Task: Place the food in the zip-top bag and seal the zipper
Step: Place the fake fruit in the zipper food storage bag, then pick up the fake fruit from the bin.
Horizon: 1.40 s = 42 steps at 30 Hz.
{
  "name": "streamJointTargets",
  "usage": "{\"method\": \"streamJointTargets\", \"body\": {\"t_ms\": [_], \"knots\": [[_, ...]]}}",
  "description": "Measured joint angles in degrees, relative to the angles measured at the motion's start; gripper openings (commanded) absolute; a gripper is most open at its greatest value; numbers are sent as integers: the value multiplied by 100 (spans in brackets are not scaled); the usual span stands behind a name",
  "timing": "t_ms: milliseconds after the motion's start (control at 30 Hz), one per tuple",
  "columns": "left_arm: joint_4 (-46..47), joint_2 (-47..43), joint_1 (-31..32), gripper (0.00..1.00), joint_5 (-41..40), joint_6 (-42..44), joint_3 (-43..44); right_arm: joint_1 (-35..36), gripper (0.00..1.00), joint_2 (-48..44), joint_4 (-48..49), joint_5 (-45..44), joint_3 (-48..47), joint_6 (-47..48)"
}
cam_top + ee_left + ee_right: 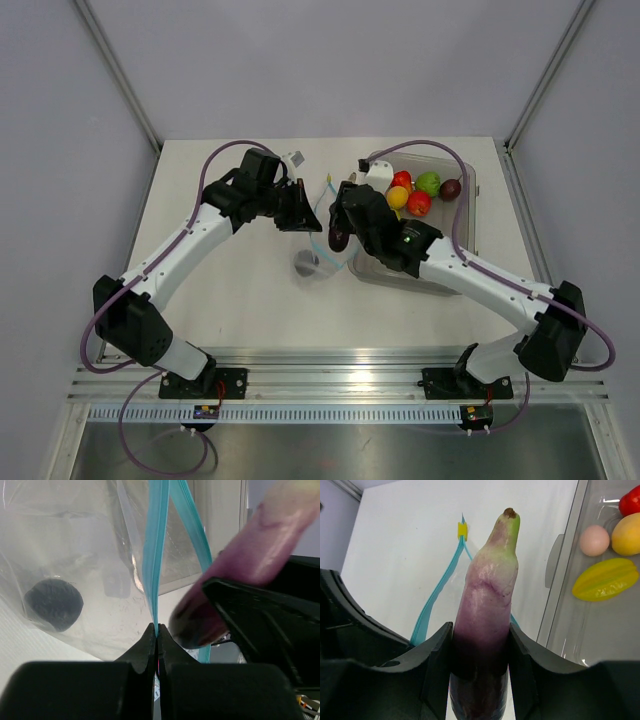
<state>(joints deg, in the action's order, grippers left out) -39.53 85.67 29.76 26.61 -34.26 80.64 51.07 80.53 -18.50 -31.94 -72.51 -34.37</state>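
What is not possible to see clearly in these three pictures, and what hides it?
- Top view: the left gripper and right gripper cover the zip-top bag's mouth; whether the eggplant's tip is inside is unclear.
- Left wrist view: crinkled plastic blurs a dark round item; its kind, and whether it lies inside the bag, is unclear.
- Right wrist view: the frame edge cuts the red fruit and the eggplant's lower end.
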Motion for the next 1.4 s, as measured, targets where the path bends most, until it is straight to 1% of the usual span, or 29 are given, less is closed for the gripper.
{"method": "streamJointTargets", "body": {"t_ms": [33, 67, 100, 167, 367, 500, 567, 667, 700, 733, 767, 833, 933, 1100, 1400], "knots": [[2, 0, 0, 0, 2, 0, 0, 28, 51, 114, -11, -31, -48, 13], [2, 0, 0, 0, 2, 0, 0, 52, 65, 229, -26, -42, -98, 33], [0, 0, 0, 0, 2, 0, 0, 72, 72, 332, -31, -35, -131, 39], [0, 0, 0, 0, 2, 2, 0, 111, 81, 455, -116, 0, -177, 107], [-24, 0, 0, 0, 2, 28, 2, 129, 82, 356, -411, -85, -291, 256], [-66, 0, 4, 0, -13, 57, 33, 81, 77, 2, -625, -354, -280, 291], [-94, 0, 4, 0, -37, 90, 61, -105, 76, -256, -789, -389, -240, 199], [-109, 0, 4, 0, -72, 129, 68, -826, 78, -632, -903, -142, 24, -94], [-105, 0, 4, 0, -74, 129, 68, -1266, 79, -699, -911, 79, 151, -219], [-109, 0, 4, 0, -74, 127, 68, -1716, 83, -730, -901, 334, 308, -348], [-101, 0, 4, 0, -72, 127, 68, -2037, 84, -706, -896, 490, 417, -431], [-96, 0, 4, 0, -74, 127, 68, -2697, 88, -439, -898, 970, 632, -634], [-107, 0, 4, 0, -83, 127, 68, -3034, 89, 227, -876, 1508, 693, -831], [-131, 0, 4, 0, -111, 140, 70, -3088, 90, 1215, -739, 2098, 682, -1178], [-188, 0, 4, 0, -133, 146, 98, -3136, 89, 2361, -321, 2264, 339, -1679]]}}
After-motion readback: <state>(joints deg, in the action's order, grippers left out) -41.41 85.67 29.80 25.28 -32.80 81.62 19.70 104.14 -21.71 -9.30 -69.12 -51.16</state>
